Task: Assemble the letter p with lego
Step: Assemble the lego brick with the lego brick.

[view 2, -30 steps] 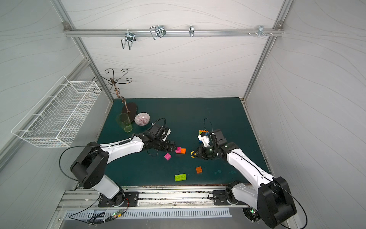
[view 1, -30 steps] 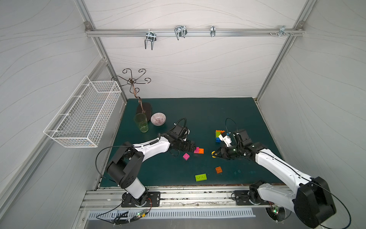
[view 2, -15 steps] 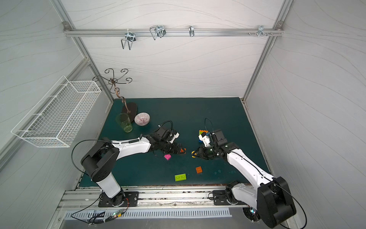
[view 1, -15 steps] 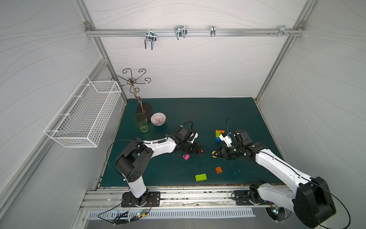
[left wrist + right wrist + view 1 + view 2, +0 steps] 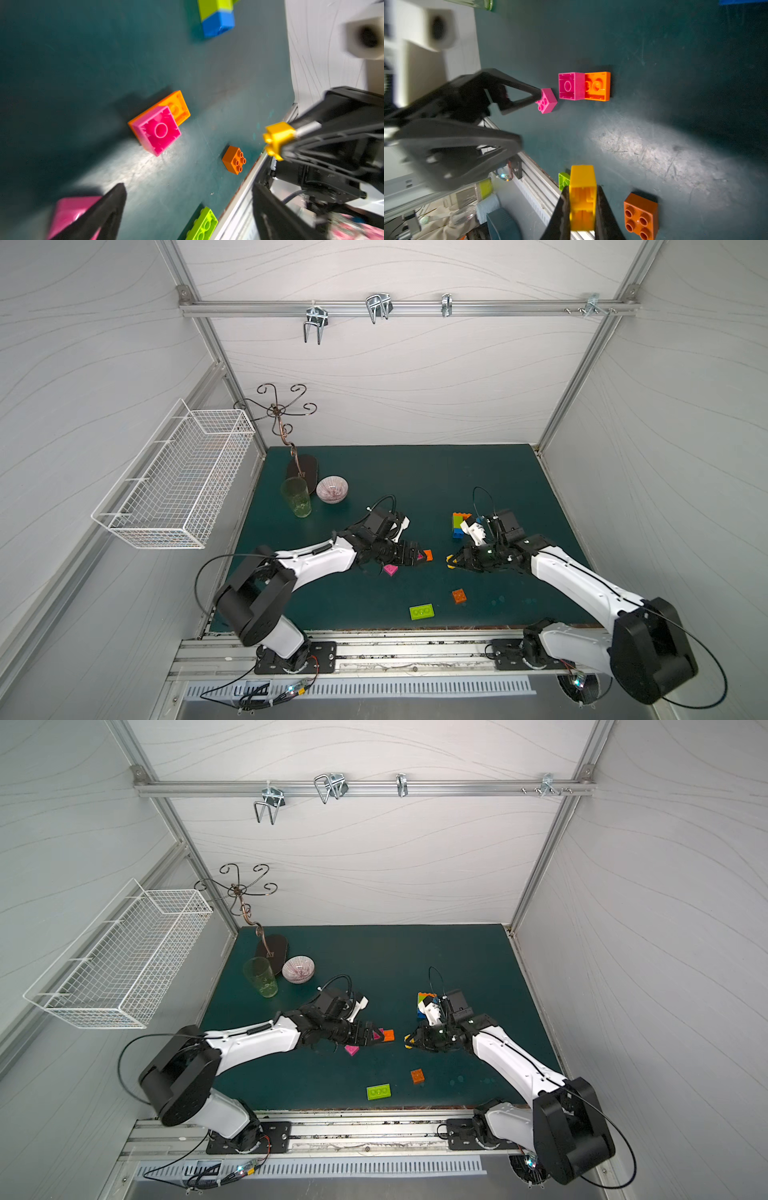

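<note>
Left hand [image 5: 415, 558] stands wide open at mid-bench and holds nothing. In the right wrist view the tip of one of its fingers [image 5: 529, 95] lies against a small magenta brick [image 5: 548, 100], which rests on the bench [image 5: 415, 472]. Just beyond the fingertips lies a joined pair [image 5: 160, 124]: a magenta square brick turned hollow side up, clipped over one end of an orange brick.

Right hand [image 5: 582, 207] is closed on a yellow brick [image 5: 582, 197], gripped by its two long sides with its hollow underside towards the wrist camera. It faces the left hand across a short gap. Whether the yellow brick touches the bench cannot be told.

On the far side of the right hand stands a stack [image 5: 458, 524] of orange, lime green and blue bricks. An orange square brick [image 5: 459, 595] lies studs up on the near side of the two hands, apart from them. A lime green oblong brick [image 5: 421, 611] lies close to the near edge of the bench.

At the far left of the bench a bowl [image 5: 331, 489] and a green glass [image 5: 296, 497] stand side by side, well apart from the bricks.
</note>
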You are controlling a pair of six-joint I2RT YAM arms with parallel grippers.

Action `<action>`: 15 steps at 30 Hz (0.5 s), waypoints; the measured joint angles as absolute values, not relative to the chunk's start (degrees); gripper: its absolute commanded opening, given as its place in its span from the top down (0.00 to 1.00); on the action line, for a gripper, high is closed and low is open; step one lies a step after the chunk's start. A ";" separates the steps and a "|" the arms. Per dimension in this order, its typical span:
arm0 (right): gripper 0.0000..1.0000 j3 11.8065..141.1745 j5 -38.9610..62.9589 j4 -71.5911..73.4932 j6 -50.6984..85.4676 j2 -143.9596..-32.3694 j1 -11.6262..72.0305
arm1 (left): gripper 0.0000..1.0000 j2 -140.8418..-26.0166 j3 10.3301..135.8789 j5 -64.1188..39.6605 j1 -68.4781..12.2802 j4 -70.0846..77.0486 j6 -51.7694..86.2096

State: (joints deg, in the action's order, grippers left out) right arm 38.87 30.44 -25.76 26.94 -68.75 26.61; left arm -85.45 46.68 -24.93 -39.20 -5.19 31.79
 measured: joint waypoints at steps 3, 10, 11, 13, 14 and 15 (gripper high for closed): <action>0.99 41.41 26.24 -25.82 26.52 -72.34 29.32 | 0.00 -79.29 46.68 -19.38 -38.48 -7.16 30.15; 1.00 48.73 12.47 -26.26 26.50 -81.56 37.74 | 0.01 -73.19 41.93 -7.09 -36.38 -8.32 28.67; 1.00 49.74 10.87 -26.35 26.55 -82.78 38.81 | 0.01 -73.21 40.64 -6.74 -36.03 -7.97 28.60; 1.00 52.31 6.52 -27.03 26.61 -85.62 41.28 | 0.00 -73.25 37.89 -6.66 -35.44 -7.16 28.27; 1.00 53.39 4.54 -27.53 26.76 -86.76 42.33 | 0.01 -73.28 37.01 -6.66 -35.20 -6.96 28.10; 1.00 54.41 2.79 -27.92 26.98 -87.90 43.29 | 0.00 -73.32 36.38 -6.66 -35.07 -6.83 27.94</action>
State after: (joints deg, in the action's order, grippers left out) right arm 54.41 2.79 -27.92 26.98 -87.90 43.29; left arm -73.32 36.38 -6.66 -35.07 -6.83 27.94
